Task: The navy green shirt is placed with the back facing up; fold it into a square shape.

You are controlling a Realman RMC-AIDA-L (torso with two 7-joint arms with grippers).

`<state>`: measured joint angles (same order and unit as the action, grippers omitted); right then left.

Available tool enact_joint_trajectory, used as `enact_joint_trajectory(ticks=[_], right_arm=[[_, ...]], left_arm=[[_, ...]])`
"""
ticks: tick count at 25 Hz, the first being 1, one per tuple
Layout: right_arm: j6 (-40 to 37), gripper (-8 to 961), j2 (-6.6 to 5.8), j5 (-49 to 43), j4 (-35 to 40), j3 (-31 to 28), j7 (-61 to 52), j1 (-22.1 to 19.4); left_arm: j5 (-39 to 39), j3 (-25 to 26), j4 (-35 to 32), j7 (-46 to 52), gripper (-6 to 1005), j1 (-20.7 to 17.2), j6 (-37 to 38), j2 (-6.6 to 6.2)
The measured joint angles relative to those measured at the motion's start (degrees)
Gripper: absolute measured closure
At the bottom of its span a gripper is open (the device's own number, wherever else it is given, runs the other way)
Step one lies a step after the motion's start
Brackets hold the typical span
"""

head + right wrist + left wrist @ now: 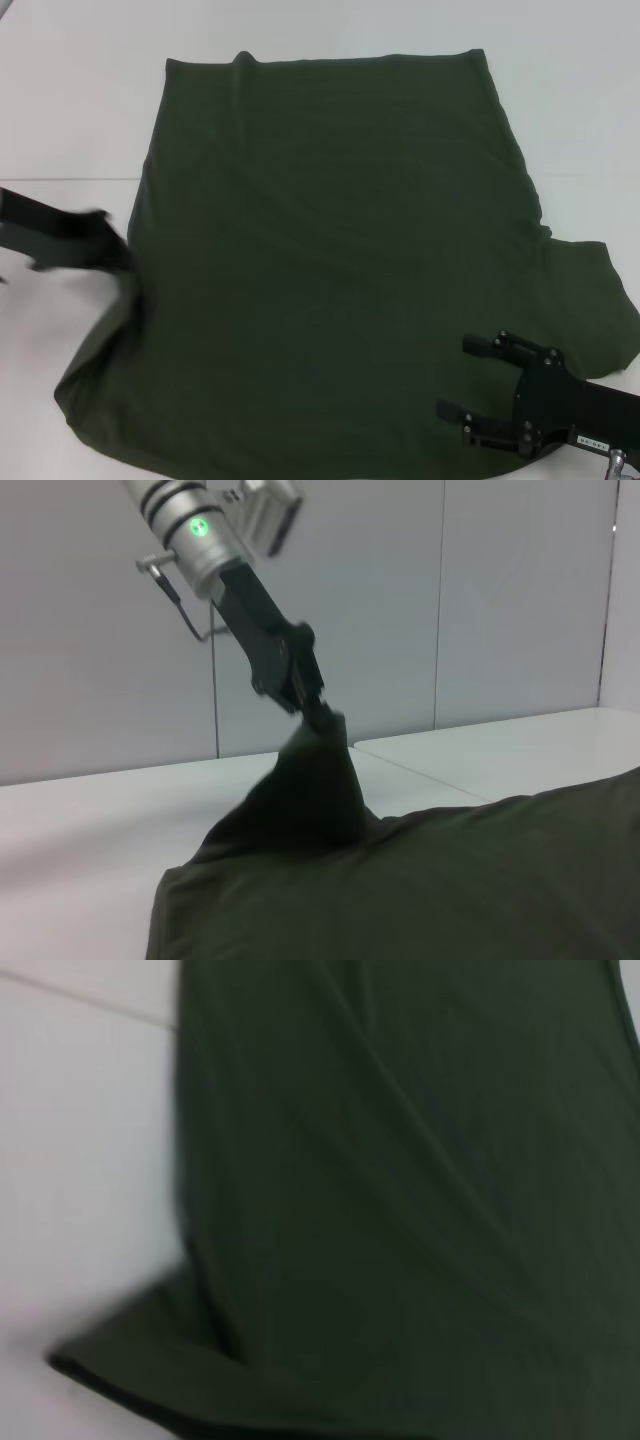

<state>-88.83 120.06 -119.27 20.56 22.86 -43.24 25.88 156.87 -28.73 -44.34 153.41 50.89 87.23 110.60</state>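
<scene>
Fold under way: our left gripper (322, 712), pinched shut on the near left edge of the navy green shirt (330, 260), lifts it off the white table (70, 90) where the garment lies spread. Our right gripper (468, 378) hovers open over the right side. Next, we judge, the raised edge carries inward.

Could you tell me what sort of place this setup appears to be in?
Probably a lab or test room: a bare white table, plain grey wall panels, and only the navy green shirt, lifted by the left pincer.
</scene>
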Motion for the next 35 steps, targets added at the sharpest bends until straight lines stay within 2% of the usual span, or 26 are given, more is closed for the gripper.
enact_joint_trajectory(ticks=[4, 7, 12, 14, 20, 25, 30, 35], right_arm=[[-0.13, 67, 0.0, 0.0, 0.0, -0.02, 0.0, -0.07], [-0.31, 66, 0.0, 0.0, 0.0, -0.21, 0.0, -0.22], [-0.33, 66, 0.0, 0.0, 0.0, -0.23, 0.0, -0.22], [-0.33, 66, 0.0, 0.0, 0.0, -0.25, 0.0, -0.21], [-0.33, 66, 0.0, 0.0, 0.0, -0.32, 0.0, -0.03], [-0.32, 66, 0.0, 0.0, 0.0, -0.36, 0.0, 0.04], [-0.29, 66, 0.0, 0.0, 0.0, -0.36, 0.0, 0.2], [-0.25, 67, 0.0, 0.0, 0.01, -0.37, 0.0, 0.29]], left_arm=[[0.1, -5.33, 1.99, 0.55, 958, 0.56, -2.77, 2.41], [0.3, -6.67, 2.44, 0.7, 956, 0.4, -3.58, 3.88], [0.33, -7.21, 2.98, 0.79, 954, -0.53, -4.76, 4.62], [0.32, -7.37, 3.35, 0.77, 953, -1.0, -5.82, 5.36], [0.62, -8.91, 4.11, 0.66, 950, -1.53, -7.86, 6.47], [0.46, -8.91, 4.73, 0.68, 947, -1.73, -9.21, 7.1], [0.38, -8.89, 5.08, 0.51, 945, -1.64, -8.98, 6.91], [-2.76, -8.27, 4.86, -1.3, 733, -1.77, -6.1, 6.08]])
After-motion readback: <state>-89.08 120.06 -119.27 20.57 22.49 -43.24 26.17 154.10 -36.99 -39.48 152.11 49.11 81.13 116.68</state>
